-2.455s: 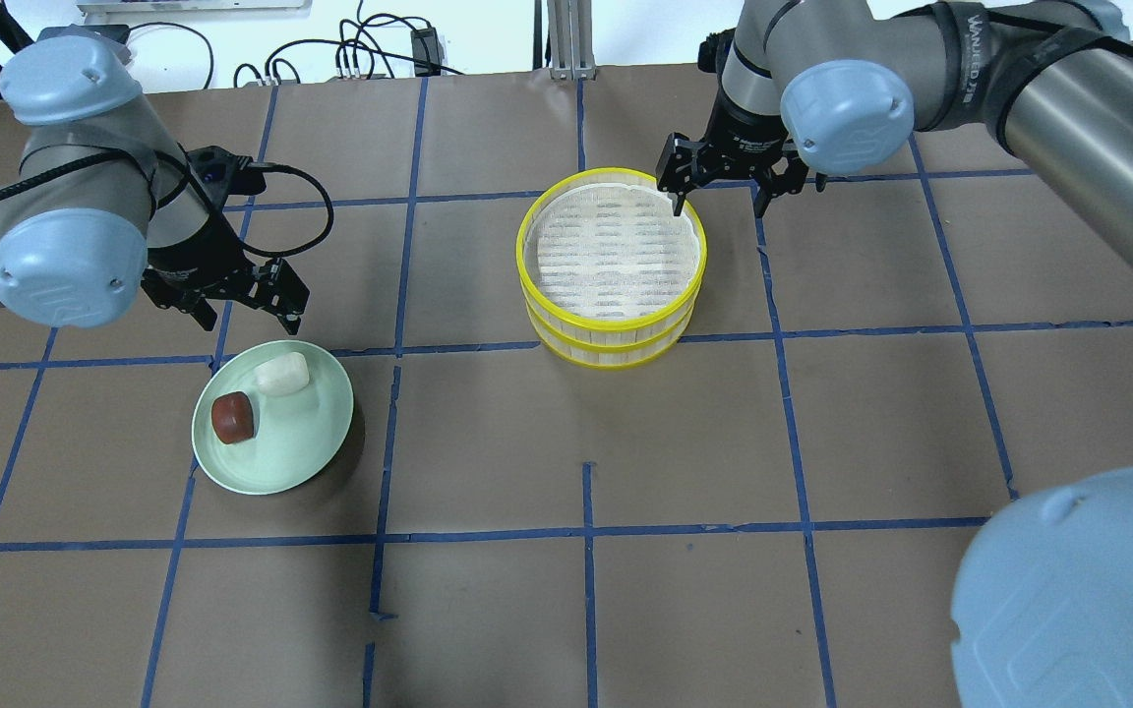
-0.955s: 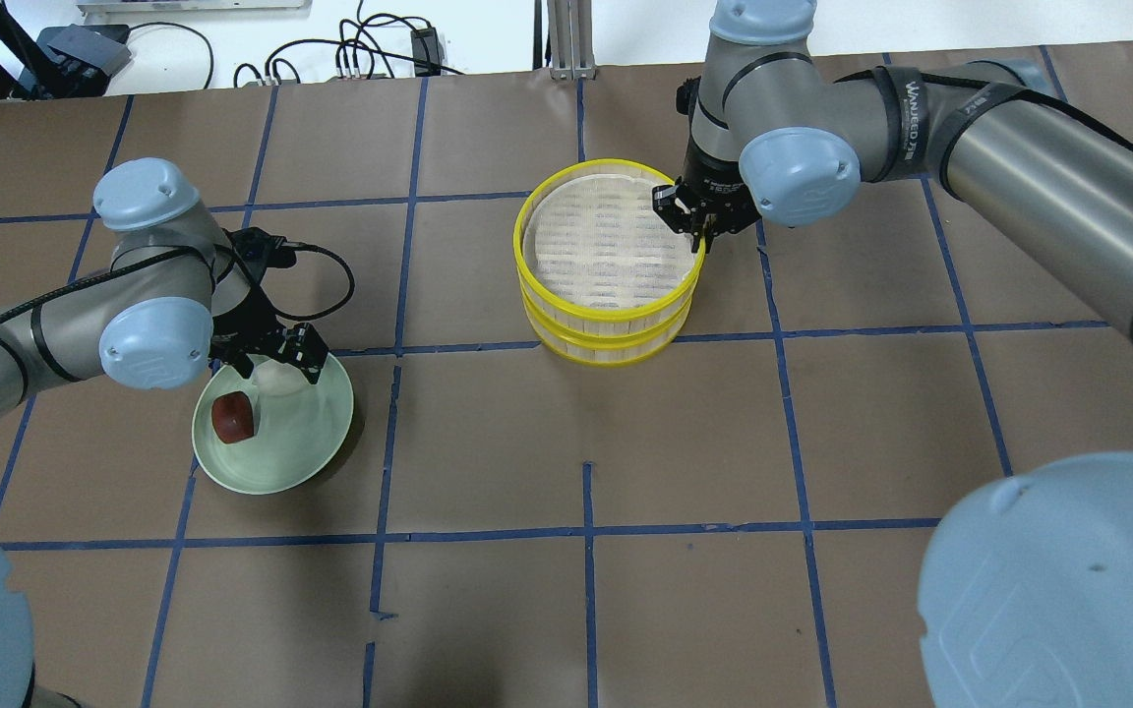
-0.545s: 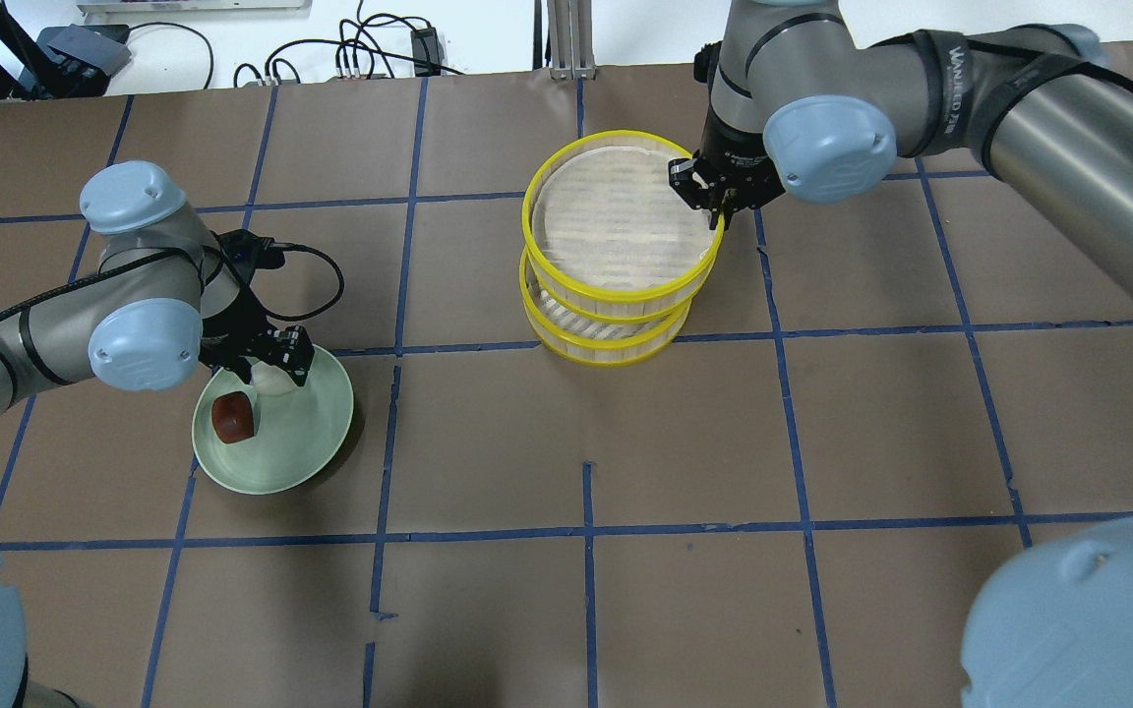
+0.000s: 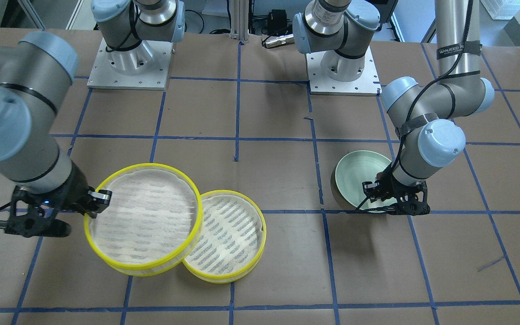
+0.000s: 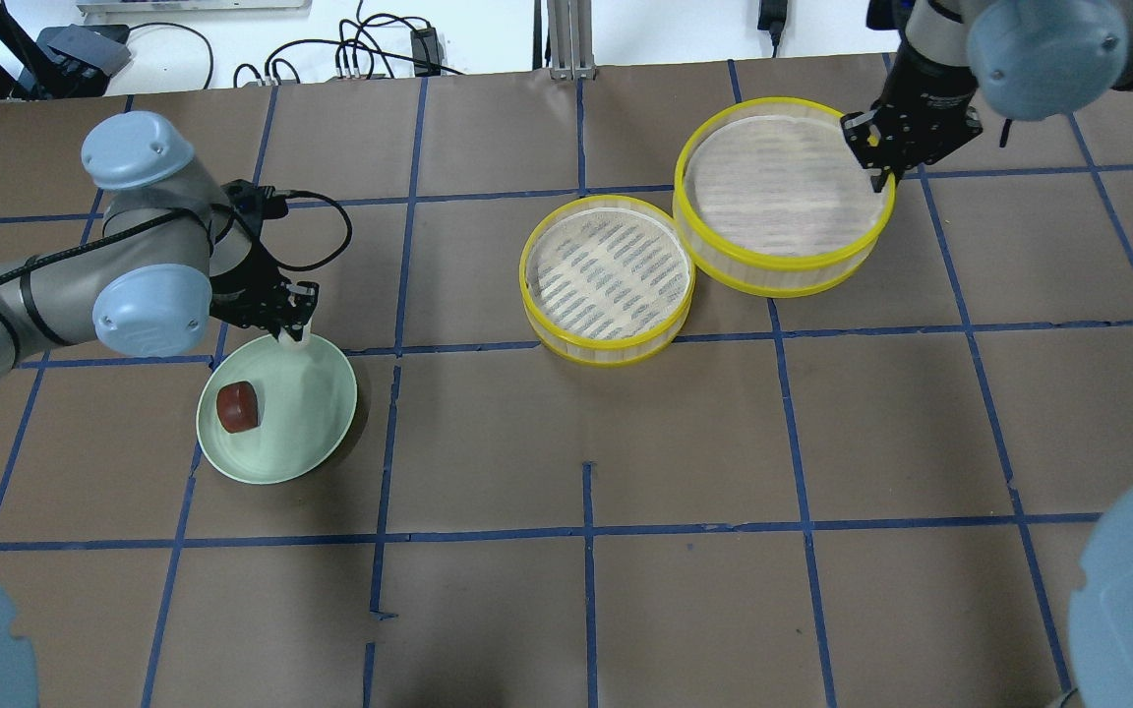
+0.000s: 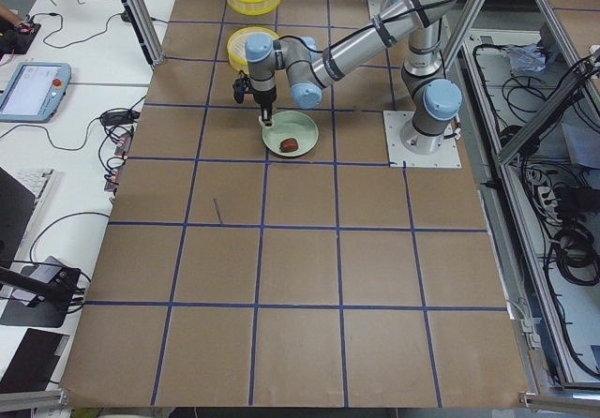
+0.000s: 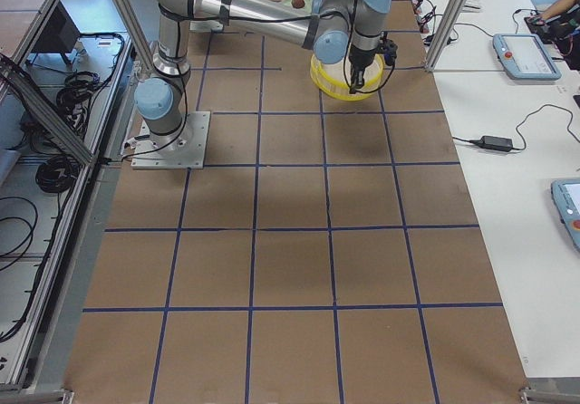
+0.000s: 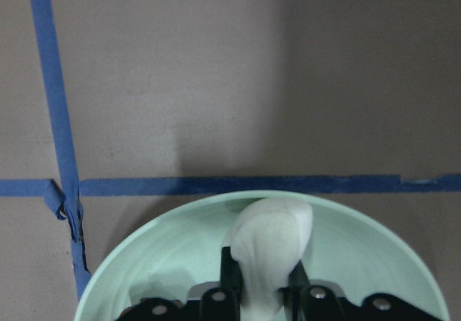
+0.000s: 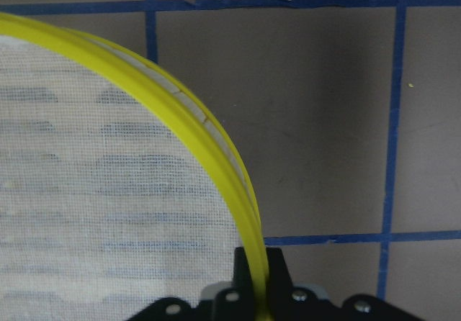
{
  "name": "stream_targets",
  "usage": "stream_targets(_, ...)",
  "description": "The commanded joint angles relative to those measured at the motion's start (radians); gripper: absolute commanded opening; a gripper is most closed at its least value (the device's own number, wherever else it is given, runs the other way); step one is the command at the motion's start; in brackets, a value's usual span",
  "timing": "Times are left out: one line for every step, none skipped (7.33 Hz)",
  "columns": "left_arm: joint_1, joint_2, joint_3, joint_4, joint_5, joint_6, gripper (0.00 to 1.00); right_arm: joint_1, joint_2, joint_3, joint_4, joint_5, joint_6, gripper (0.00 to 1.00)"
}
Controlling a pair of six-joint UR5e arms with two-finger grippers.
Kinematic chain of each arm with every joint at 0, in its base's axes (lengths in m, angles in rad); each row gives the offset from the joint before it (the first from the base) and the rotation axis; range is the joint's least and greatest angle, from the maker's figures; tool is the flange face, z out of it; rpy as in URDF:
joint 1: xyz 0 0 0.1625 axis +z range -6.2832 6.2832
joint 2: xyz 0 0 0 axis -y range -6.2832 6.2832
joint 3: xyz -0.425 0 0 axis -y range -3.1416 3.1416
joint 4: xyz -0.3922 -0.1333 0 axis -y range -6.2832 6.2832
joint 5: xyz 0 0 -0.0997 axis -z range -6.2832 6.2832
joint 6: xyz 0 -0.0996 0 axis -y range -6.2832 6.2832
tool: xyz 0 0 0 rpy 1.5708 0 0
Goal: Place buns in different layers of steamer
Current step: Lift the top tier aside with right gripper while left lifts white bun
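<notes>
A: State of left jaws?
B: Pinched narrow on white bun (image 8: 268, 242), one finger on either side of it. Bun over far edge of pale green plate (image 5: 316, 413). Contact between bun and plate: cannot tell.
A: Other bun?
B: Reddish-brown bun (image 5: 237, 407) lying on plate, toward robot's left, apart from white one.
A: Right jaws?
B: Clamped across yellow rim of upper steamer tray (image 5: 785, 197) (rim running straight between the fingers in wrist view). Tray held raised above desk (image 5: 685, 442), roughly level.
A: And the second layer?
B: Lower steamer tray (image 5: 608, 277) sitting on desk near centre, to robot's left of the held tray. Edges overlapping in front-facing view, held tray on top.
</notes>
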State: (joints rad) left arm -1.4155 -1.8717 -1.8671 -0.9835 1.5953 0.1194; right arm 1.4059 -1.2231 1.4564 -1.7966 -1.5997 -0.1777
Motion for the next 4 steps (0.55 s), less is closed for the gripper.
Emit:
stream_targets(-0.141,0.029,0.179,-0.189,-0.012,-0.221,0.05,-0.090,0.002,0.007,-0.015,-0.003,-0.188,0.13)
stream_targets(-0.182,0.028,0.247,-0.234,-0.085,-0.310,0.05,-0.093,0.014,0.018,-0.056,-0.005,-0.195,0.13)
stream_targets(-0.197,0.022,0.261,-0.219,-0.174,-0.367,0.05,-0.093,0.019,0.028,-0.061,-0.008,-0.197,0.13)
stream_targets(-0.198,0.002,0.263,-0.157,-0.234,-0.374,0.05,-0.093,0.019,0.045,-0.061,-0.037,-0.191,0.13)
